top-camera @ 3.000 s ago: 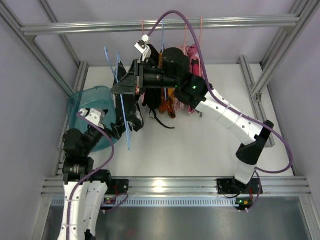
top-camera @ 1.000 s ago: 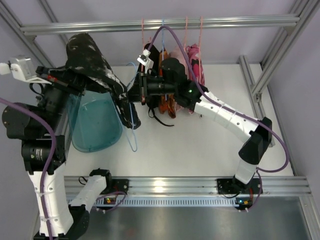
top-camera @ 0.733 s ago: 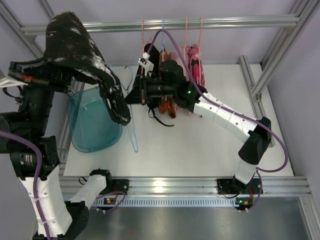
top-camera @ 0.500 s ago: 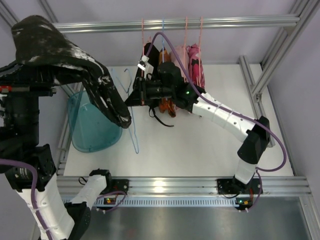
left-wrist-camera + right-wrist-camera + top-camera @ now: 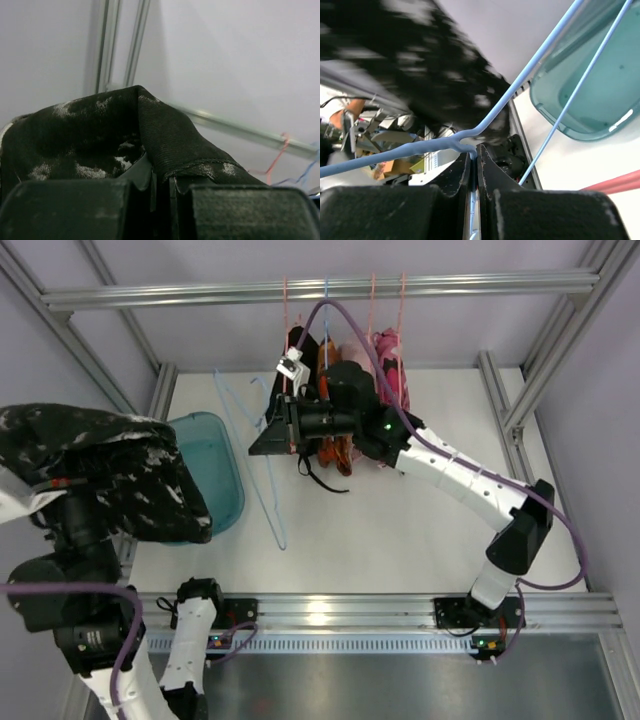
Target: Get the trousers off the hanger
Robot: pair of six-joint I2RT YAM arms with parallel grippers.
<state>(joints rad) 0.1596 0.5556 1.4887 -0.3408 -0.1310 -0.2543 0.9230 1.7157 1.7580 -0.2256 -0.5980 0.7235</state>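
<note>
The black trousers with white speckles (image 5: 95,475) lie draped over my left arm at the left edge, above and beside the teal bin. My left gripper (image 5: 162,182) is shut on a fold of this cloth (image 5: 100,135); in the top view the cloth hides it. The light blue hanger (image 5: 273,495) hangs bare, its wire pinched in my shut right gripper (image 5: 262,445). In the right wrist view the hanger (image 5: 530,75) runs out from between the shut jaws of that gripper (image 5: 475,156). A plain black garment with dangling straps (image 5: 306,462) hangs behind my right wrist.
A teal plastic bin (image 5: 210,475) stands at the table's left side and also shows in the right wrist view (image 5: 590,95). Orange (image 5: 335,452) and pink (image 5: 385,365) garments hang from the rail (image 5: 450,282) at the back. Aluminium frame posts border the table.
My left arm has swung left and up, carrying the speckled trousers off the blue hanger. The hanger now hangs bare in my right gripper, which has moved down.
</note>
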